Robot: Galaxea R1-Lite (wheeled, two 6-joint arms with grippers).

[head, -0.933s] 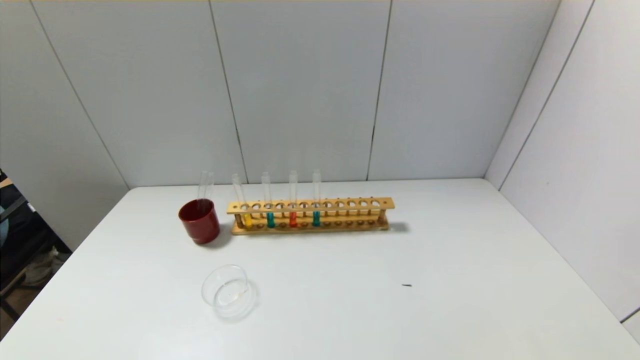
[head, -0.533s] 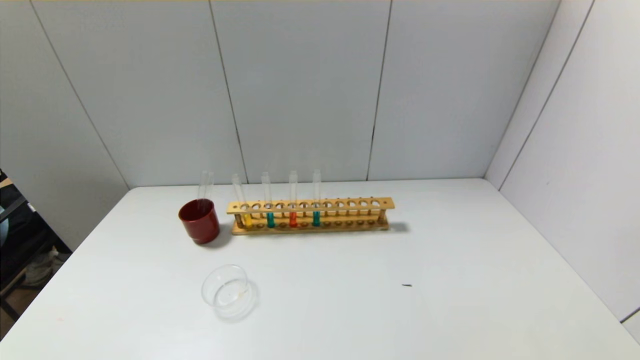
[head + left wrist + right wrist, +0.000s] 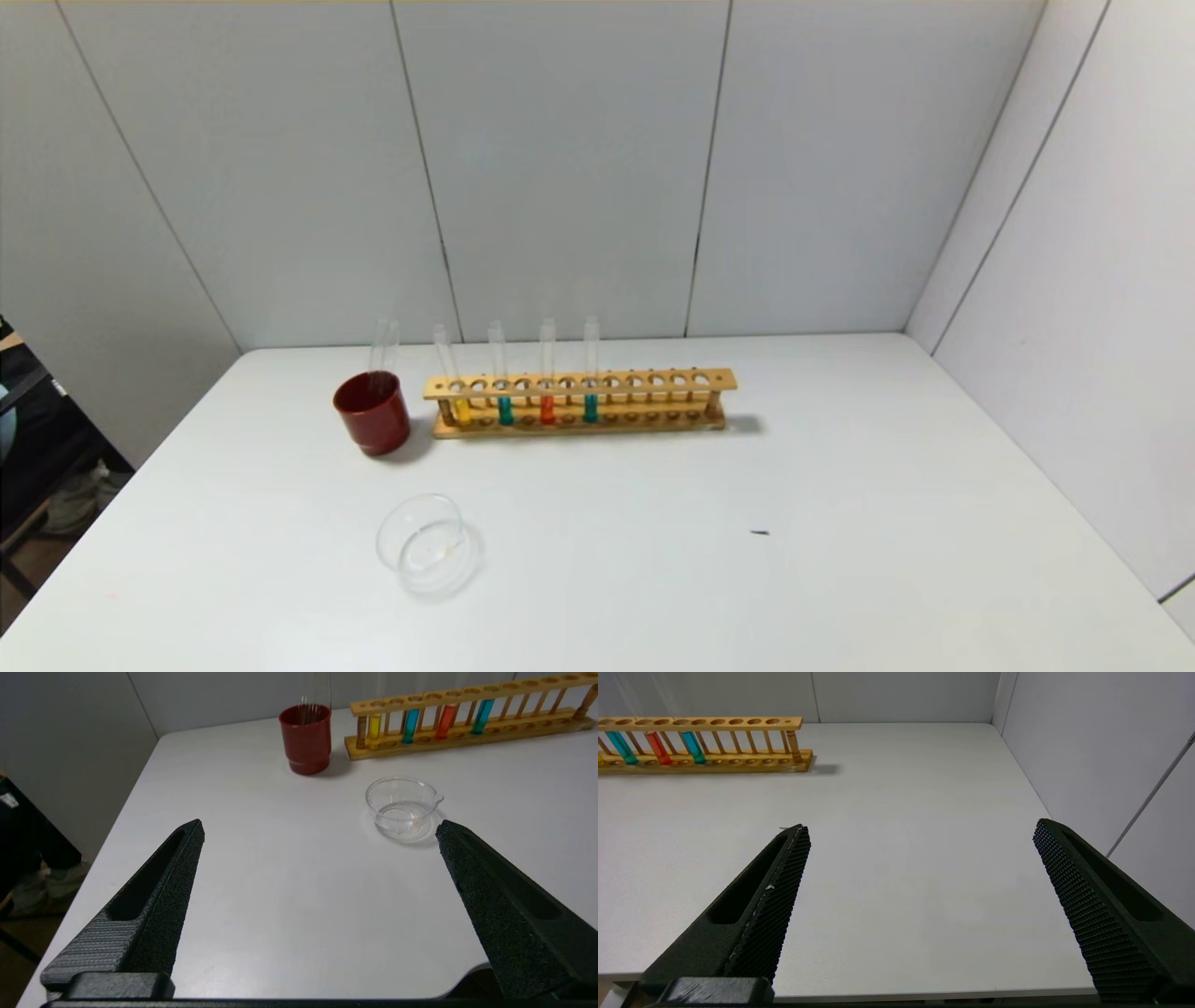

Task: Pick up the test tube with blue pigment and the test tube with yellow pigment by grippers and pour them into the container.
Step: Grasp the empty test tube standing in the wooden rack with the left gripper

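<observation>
Nothing has moved lately: yellow tube and blue tube sit racked, dish unfilled; left claw and right claw wide open, holding nothing, above tabletop's near edge.

The near and right parts of the worktop are left bare. The far middle is occupied by a wooden rack of upright tubes, flanked closely by a red cup. A glass dish stands apart in front of them.
</observation>
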